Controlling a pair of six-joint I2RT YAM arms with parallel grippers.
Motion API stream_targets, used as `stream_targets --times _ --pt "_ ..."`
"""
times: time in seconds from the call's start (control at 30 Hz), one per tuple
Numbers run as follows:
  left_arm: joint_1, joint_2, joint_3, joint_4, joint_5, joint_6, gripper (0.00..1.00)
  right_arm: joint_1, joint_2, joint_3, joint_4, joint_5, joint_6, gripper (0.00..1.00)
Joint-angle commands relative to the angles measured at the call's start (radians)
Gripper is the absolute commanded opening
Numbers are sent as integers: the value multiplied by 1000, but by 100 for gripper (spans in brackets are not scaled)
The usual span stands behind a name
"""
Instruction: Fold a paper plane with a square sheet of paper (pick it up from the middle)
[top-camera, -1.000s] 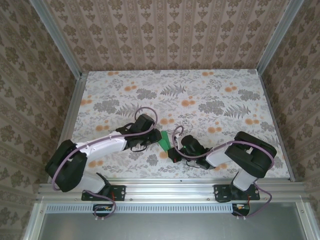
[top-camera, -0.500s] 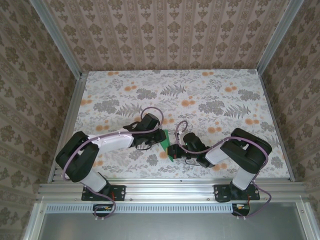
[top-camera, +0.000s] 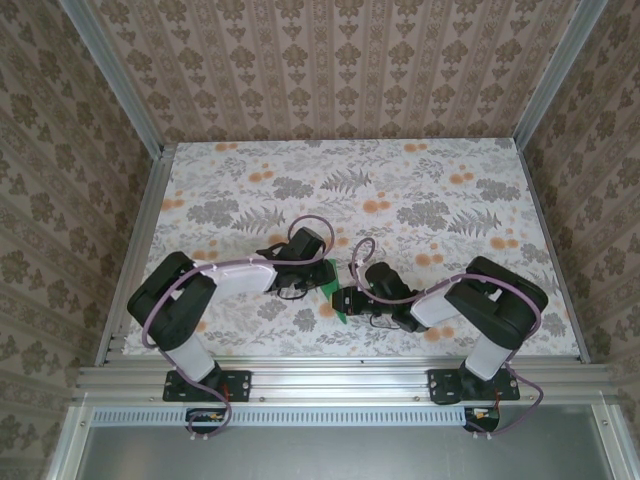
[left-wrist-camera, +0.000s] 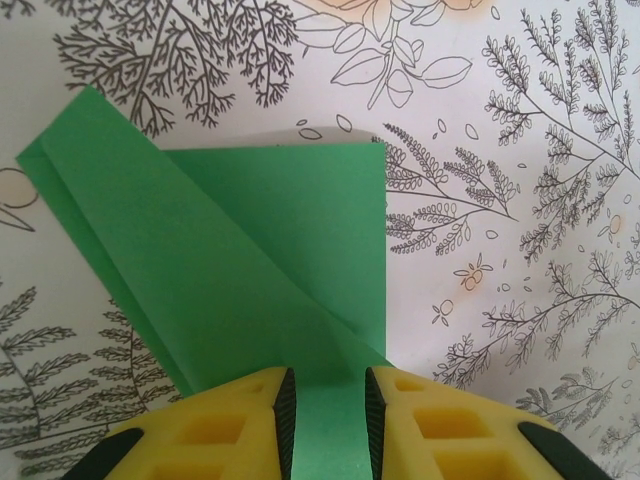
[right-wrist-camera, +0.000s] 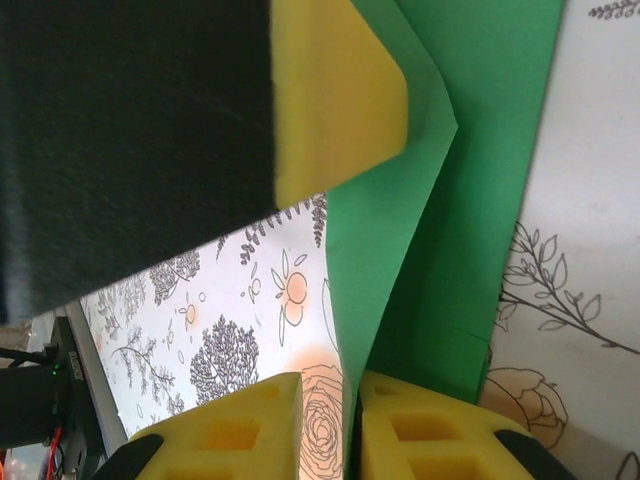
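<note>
1. Two grippers meet near the front middle of the flower-printed desk. The left gripper sits just beside the right gripper, and the green sheet of paper lies between them.
2. In the left wrist view, the sheet of paper lies on the desk straight ahead of the left gripper. A long slanted flap is folded over a squarer layer (one corner points to the upper left). The sheet's near end runs into the gap between the yellow fingers.
3. Those jaws stand narrowly apart with green filling the gap; I cannot tell whether they pinch the paper.
4. In the right wrist view, a creased edge of the sheet of paper runs away from the right gripper. It passes between the gripper's fingers, close against one of them.
5. These jaws are slightly parted, with the desk's print showing in the gap beside the paper's edge.
6. The left gripper's yellow fingertip overlaps the far part of the paper.
</note>
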Motion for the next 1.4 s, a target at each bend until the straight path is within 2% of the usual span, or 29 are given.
stream_targets --times 0.0,0.3,0.43,0.83,1.03,1.2,1.37 --pt "-3 30 27 19 1 30 27 -11 -14 0 -206 71 -2 24" --pt "-3 62 28 30 -3 40 27 -11 -157 43 -446 114 -14 33" --pt "-3 62 32 34 5 45 27 -11 -173 85 -564 146 -51 37" --pt "-4 54 49 27 25 59 27 -13 -98 180 -572 119 -50 41" --pt "-3 49 56 20 29 64 27 -26 -55 189 -548 88 -24 38" --pt "-3 43 60 12 32 69 26 -52 -52 148 -513 63 7 26" --pt "2 25 71 12 45 77 28 -56 -29 136 -519 46 19 19"
